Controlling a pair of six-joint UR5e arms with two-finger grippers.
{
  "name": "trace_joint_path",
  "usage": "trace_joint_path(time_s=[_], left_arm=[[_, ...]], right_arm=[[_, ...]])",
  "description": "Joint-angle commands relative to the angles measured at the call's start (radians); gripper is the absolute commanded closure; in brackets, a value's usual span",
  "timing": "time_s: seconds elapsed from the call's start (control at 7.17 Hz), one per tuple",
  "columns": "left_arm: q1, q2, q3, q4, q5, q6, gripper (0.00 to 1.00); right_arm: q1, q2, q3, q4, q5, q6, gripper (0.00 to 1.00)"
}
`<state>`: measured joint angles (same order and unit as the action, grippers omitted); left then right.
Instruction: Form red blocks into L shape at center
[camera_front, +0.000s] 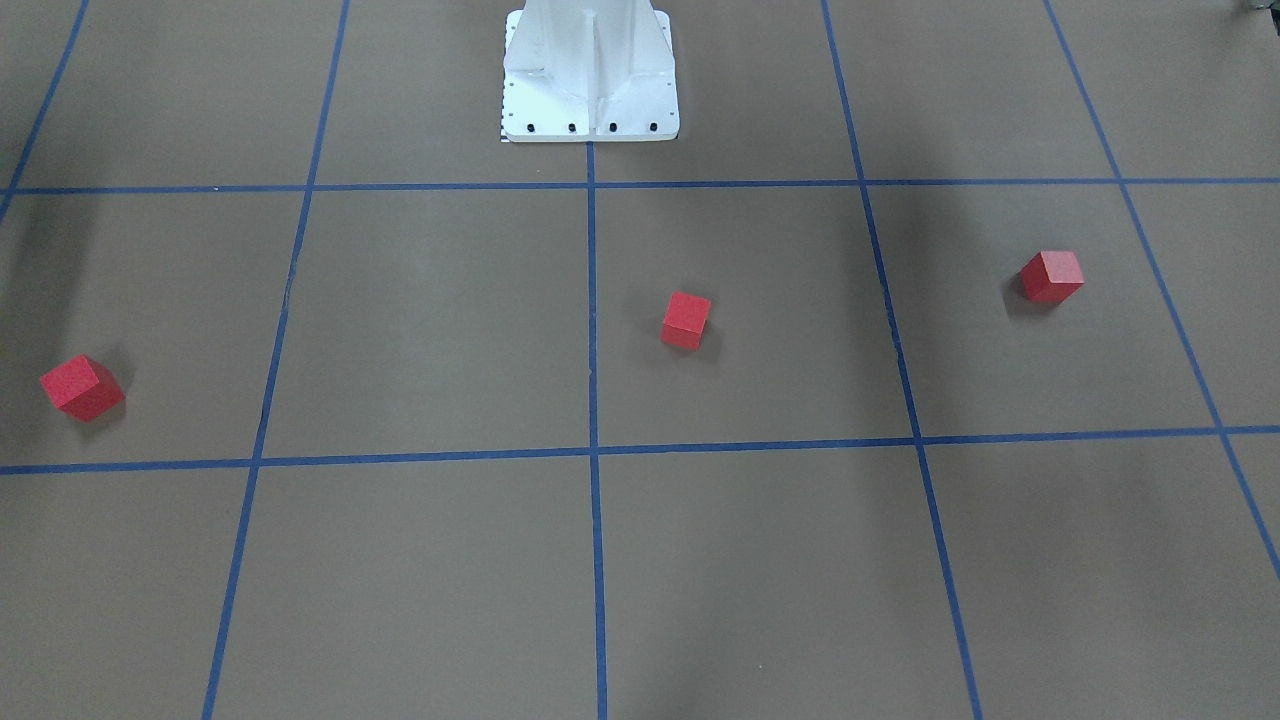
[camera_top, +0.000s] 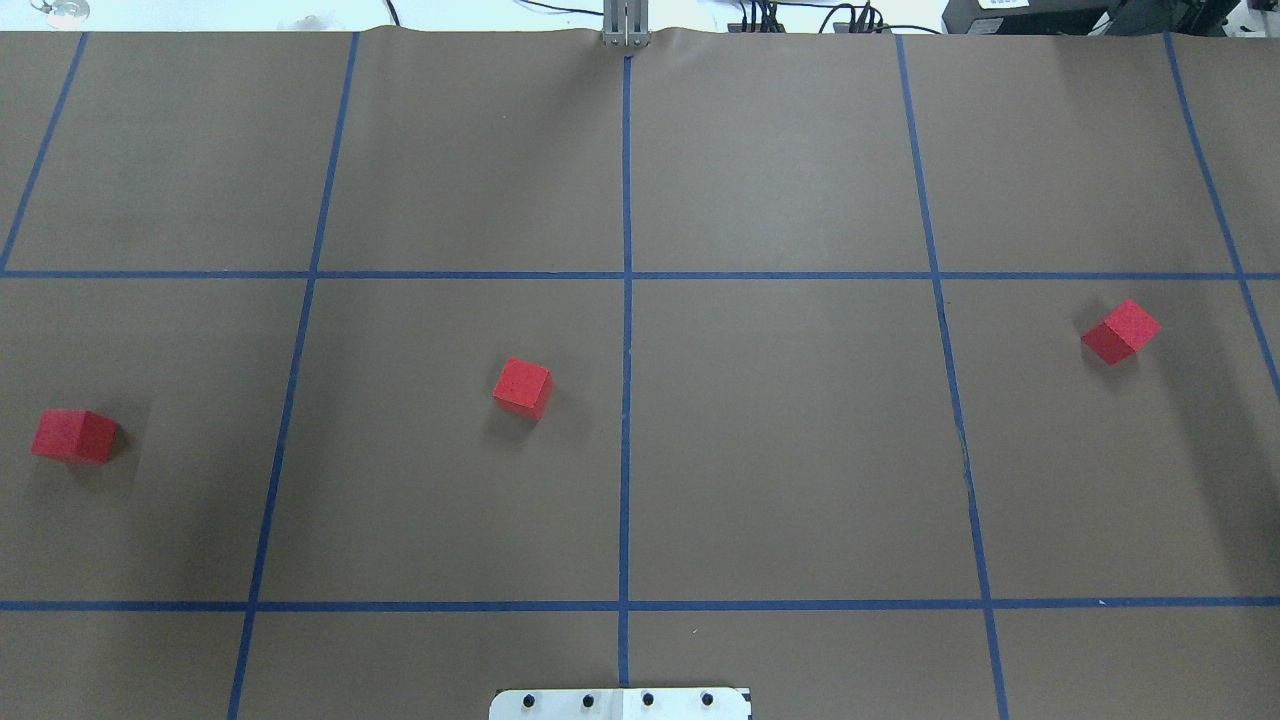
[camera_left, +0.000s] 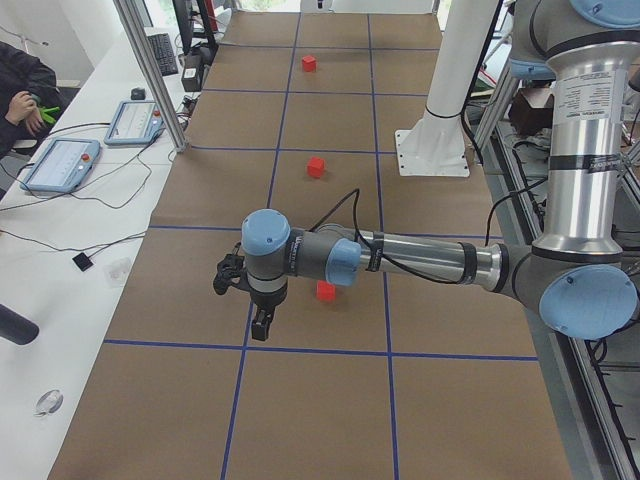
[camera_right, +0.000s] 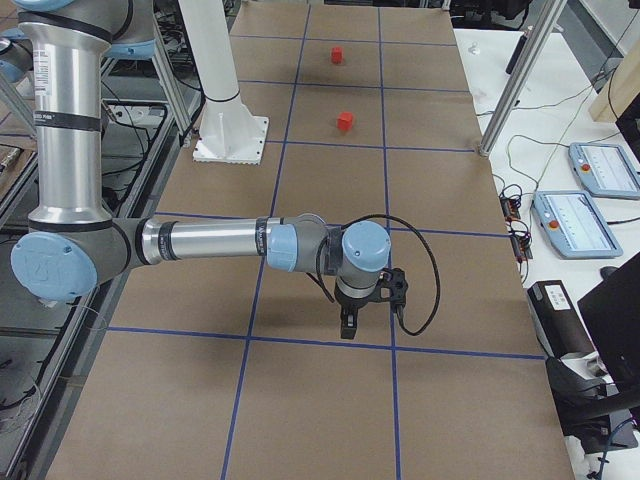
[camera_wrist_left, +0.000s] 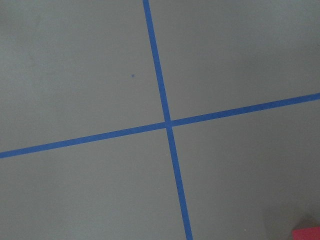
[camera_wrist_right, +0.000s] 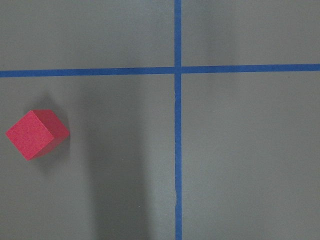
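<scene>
Brown desk (camera_top: 800, 450) gridded in blue tape; pendants (camera_left: 62, 163) on side bench. Middle block (camera_top: 522, 388) just left of center (camera_top: 626, 430), left block (camera_top: 72, 436) and right block (camera_top: 1120, 331) far out. Left arm (camera_left: 420, 262), right arm (camera_right: 210, 240) stretched low and level. Left jaws, right jaws pointing down, released or clenched impossible to tell.

Far-left red block (camera_top: 74, 437), middle red block (camera_top: 522, 388) near centre tape line (camera_top: 626, 450), far-right red block (camera_top: 1121, 332) seemingly rotated; all well apart on brown floor (camera_top: 720, 460).

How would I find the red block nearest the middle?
Start at the white base and follow the middle blue tape line outward. One red block sits close beside it, on the robot's left. The left-end block and the right-end block lie far off.
</scene>
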<state>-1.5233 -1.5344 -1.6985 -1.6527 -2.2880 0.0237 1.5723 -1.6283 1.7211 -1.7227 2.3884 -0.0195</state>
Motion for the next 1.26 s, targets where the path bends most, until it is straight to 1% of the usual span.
trace_joint_path(time_s=[0.0,0.28,0.42,0.7,0.98,1.12], left_arm=[[0.002,0.02,-0.001,-0.001,-0.001,0.001,0.0],[0.0,0.022,-0.01,-0.001,-0.001,-0.002,0.0],[0.005,0.017,0.005,-0.002,0.002,-0.008,0.0],[0.005,0.002,-0.027,-0.012,0.001,-0.013,0.0],[0.012,-0.131,-0.053,-0.006,0.007,-0.016,0.0],[0.014,-0.176,-0.075,0.004,-0.013,-0.021,0.0]], right_arm=[[0.0,-0.001,0.002,-0.002,0.0,0.003,0.01],[0.0,0.001,0.002,-0.002,0.0,0.003,0.01],[0.0,-0.001,0.003,-0.002,0.0,0.004,0.01],[-0.003,0.007,0.009,-0.002,0.002,0.004,0.01],[-0.003,0.011,0.005,-0.002,0.002,0.006,0.01],[-0.003,0.011,0.005,-0.002,0.002,0.006,0.01]])
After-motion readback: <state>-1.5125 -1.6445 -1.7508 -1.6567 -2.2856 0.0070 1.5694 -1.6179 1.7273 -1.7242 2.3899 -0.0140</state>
